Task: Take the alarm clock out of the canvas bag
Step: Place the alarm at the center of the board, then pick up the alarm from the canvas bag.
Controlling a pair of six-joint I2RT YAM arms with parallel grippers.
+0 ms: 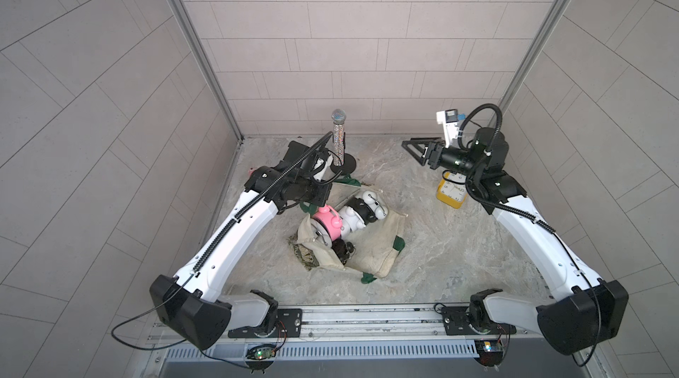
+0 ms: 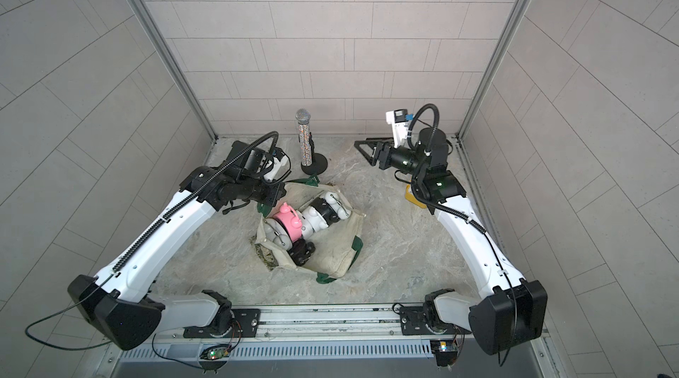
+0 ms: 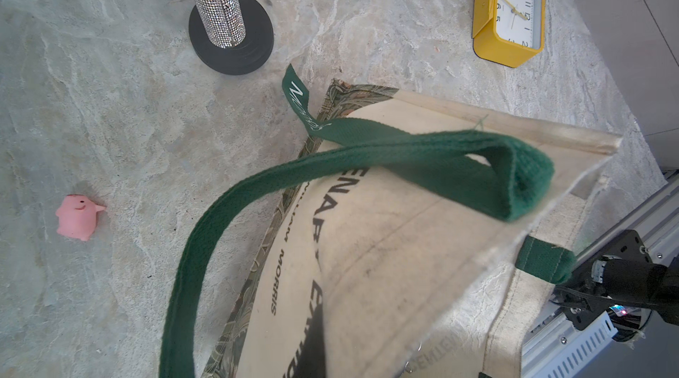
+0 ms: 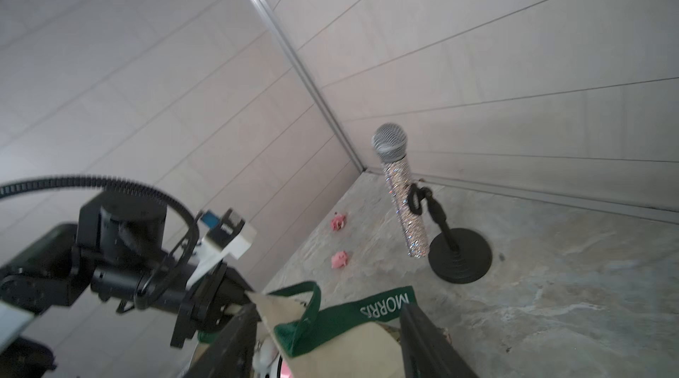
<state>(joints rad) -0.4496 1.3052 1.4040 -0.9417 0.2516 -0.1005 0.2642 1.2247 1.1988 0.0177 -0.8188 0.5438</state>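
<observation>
Here, the left gripper point(image 4: 239, 297) pinches the canvas bag point(image 1: 371, 247) while the right gripper point(image 1: 413, 150) hangs empty.

The left gripper's jaws are closed on the cream rim of the bag, beside a dark green handle point(image 3: 367, 159). The bag lies crumpled mid-table point(image 1: 459, 247), its mouth agape. Inside it lie a pink alarm clock point(image 1: 327, 223), a white-and-black alarm clock point(image 1: 358, 211) and a black alarm clock point(image 1: 341, 247), huddled together. A yellow alarm clock point(image 3: 510, 12) sits out on the table, well apart from the bag and partly under the right arm in both top views. The right gripper's jaws are spread apart in the air, gripping nothing. A glittery microphone point(image 1: 338, 141) stands on its stand near the back wall, and a small pink pig toy point(image 3: 77, 216) lies on the table near it.
</observation>
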